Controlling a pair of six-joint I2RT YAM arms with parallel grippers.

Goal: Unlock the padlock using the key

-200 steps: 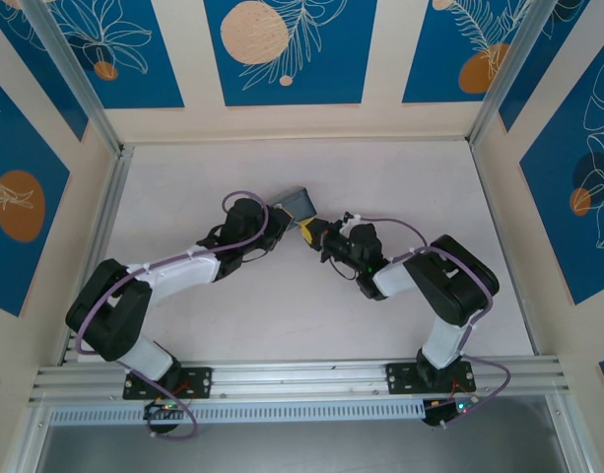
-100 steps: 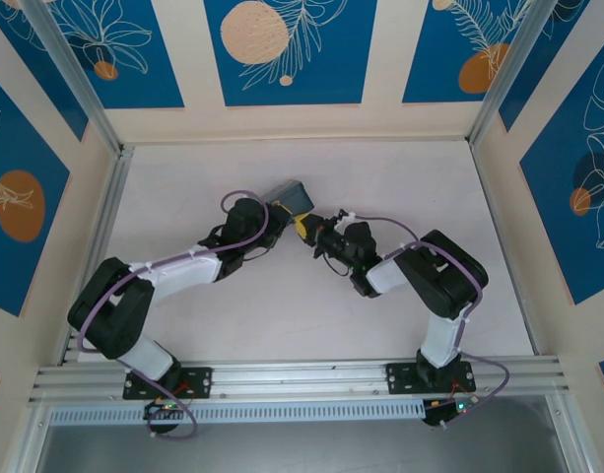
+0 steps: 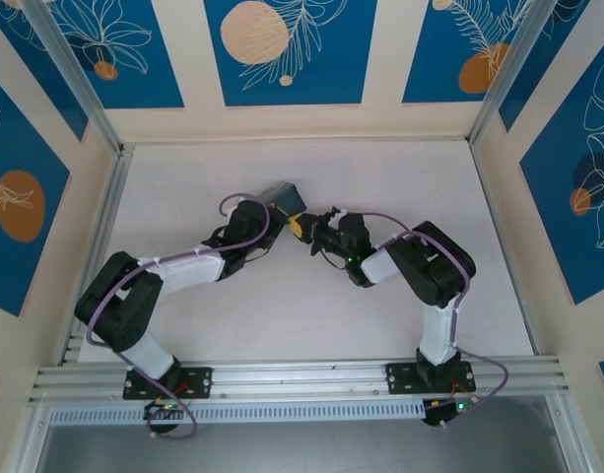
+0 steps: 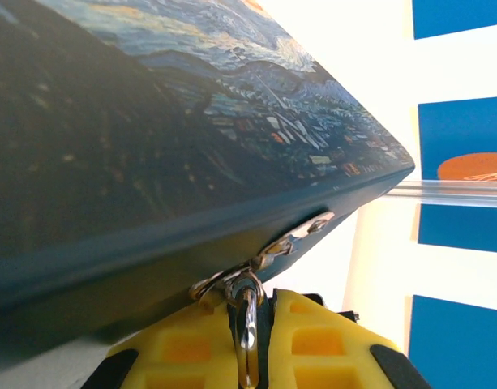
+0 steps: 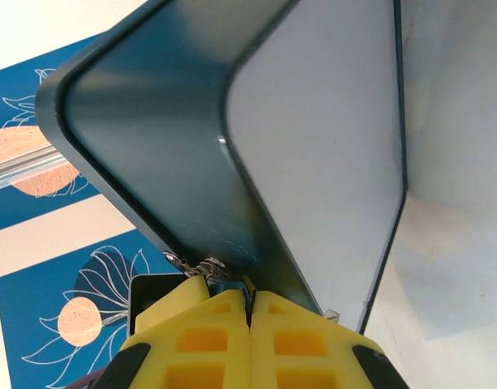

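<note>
Silver padlock (image 4: 247, 322) hangs from the clasp (image 4: 301, 235) of the painted box (image 4: 151, 162) — contents hidden — pinched in the closed left hand (image 4: 248, 298); right hand (image 5: 250, 293) closed at the clasp, its hold unclear.

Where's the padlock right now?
Left wrist view: the padlock hangs from the clasp on the painted box, pinched between the left fingers. Top view: the box's near side, middle of the table.

no words, numbers or brand marks can be read anywhere. the painted box (image 4: 151, 121) carries only a swirling night picture, and the blue wall panels (image 3: 290, 49) only drawn flowers and circles.
</note>
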